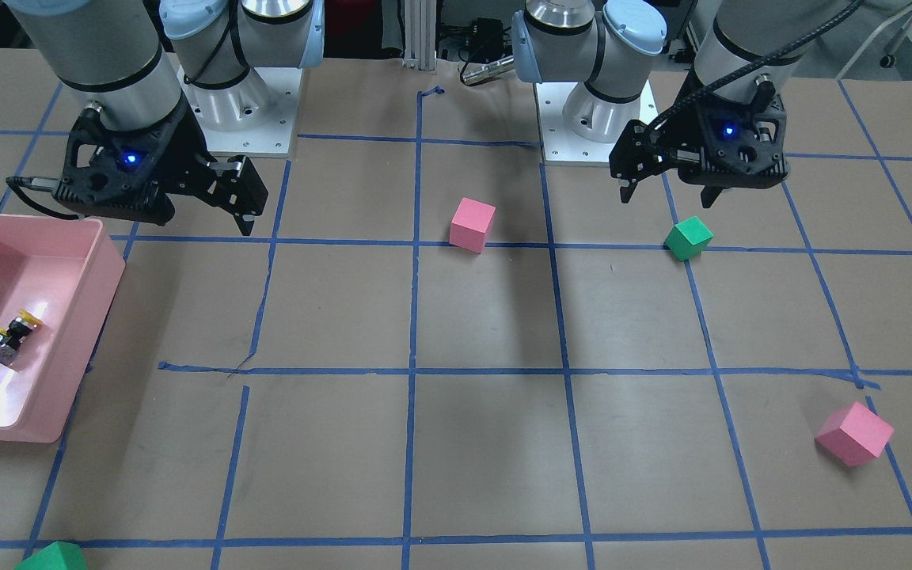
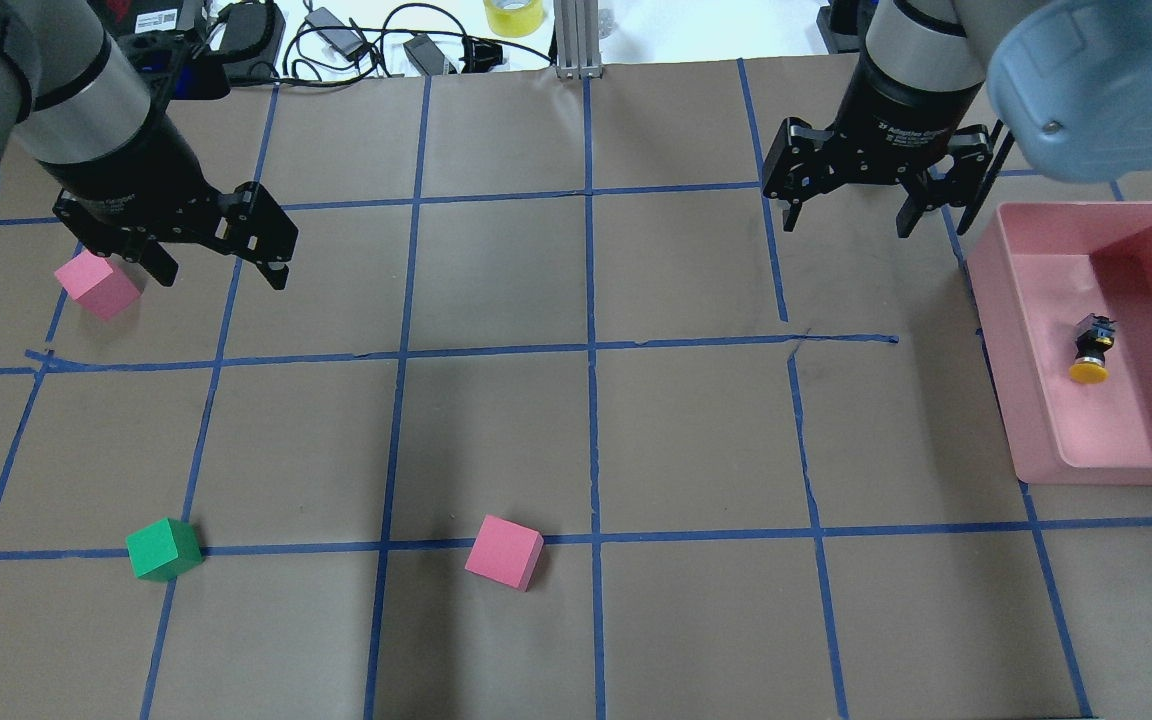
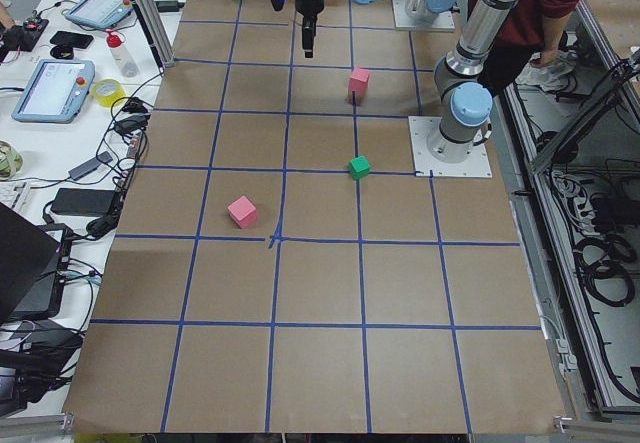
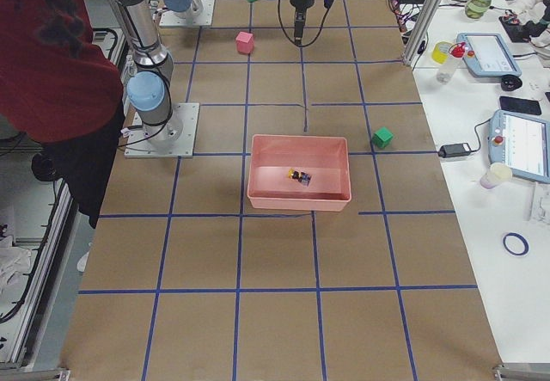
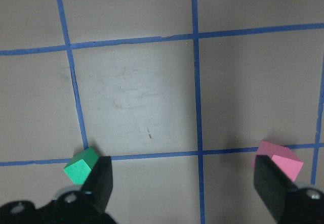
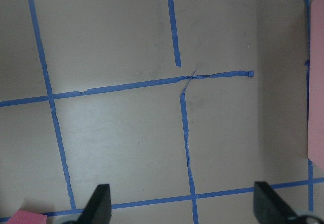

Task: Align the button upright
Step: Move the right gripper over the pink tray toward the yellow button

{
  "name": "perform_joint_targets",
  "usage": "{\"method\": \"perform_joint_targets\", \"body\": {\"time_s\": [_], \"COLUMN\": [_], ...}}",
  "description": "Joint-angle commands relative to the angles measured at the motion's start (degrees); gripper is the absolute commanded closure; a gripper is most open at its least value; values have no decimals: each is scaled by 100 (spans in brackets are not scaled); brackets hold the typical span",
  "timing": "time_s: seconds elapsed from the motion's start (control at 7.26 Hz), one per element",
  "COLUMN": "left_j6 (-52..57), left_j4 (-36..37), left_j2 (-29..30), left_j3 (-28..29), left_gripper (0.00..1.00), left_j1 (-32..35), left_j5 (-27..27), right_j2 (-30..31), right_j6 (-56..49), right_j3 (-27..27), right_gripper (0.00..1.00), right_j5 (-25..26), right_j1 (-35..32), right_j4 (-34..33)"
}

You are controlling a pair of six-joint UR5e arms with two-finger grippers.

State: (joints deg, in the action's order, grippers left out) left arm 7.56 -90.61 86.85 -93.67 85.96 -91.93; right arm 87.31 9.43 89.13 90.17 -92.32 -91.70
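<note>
The button (image 2: 1091, 350) lies on its side inside the pink bin (image 2: 1026, 400) at the table's right end, its yellow cap toward the robot. It also shows in the front view (image 1: 9, 336) and the right side view (image 4: 300, 175). My right gripper (image 2: 848, 225) hangs open and empty above the table, left of the bin and apart from it; it also shows in the front view (image 1: 242, 214) and the right wrist view (image 6: 183, 204). My left gripper (image 2: 218, 270) is open and empty over the table's left side, also seen in the front view (image 1: 666, 198) and the left wrist view (image 5: 185, 183).
A pink cube (image 2: 96, 285) sits beside my left gripper. A green cube (image 2: 161, 548) and another pink cube (image 2: 504, 552) lie near the robot's edge. Another green cube (image 1: 52, 558) sits at the far edge beyond the bin. Blue tape lines grid the brown table.
</note>
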Motion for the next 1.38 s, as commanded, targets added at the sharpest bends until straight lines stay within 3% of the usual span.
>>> {"method": "perform_joint_targets", "body": {"time_s": [0.0,0.55,0.83,0.96,1.24], "left_j6": [0,123,123,123,123], "left_j4": [0,9,9,9,9], "left_j2": [-1,-63,-63,-63,-63], "left_j3": [-2,-125,-125,-125,-125], "left_gripper": [0,0,0,0,0], "left_j1": [0,0,0,0,0], "left_j5": [0,0,0,0,0], "right_j2": [206,269,243,226,51], "right_j6": [50,94,-45,-116,-1804], "right_j3": [-27,-10,8,-1,104], "right_gripper": [0,0,0,0,0], "right_j5": [-147,-157,-35,-34,-78], "right_j1": [-40,12,91,335,1630], "right_j4": [55,397,258,153,-383]}}
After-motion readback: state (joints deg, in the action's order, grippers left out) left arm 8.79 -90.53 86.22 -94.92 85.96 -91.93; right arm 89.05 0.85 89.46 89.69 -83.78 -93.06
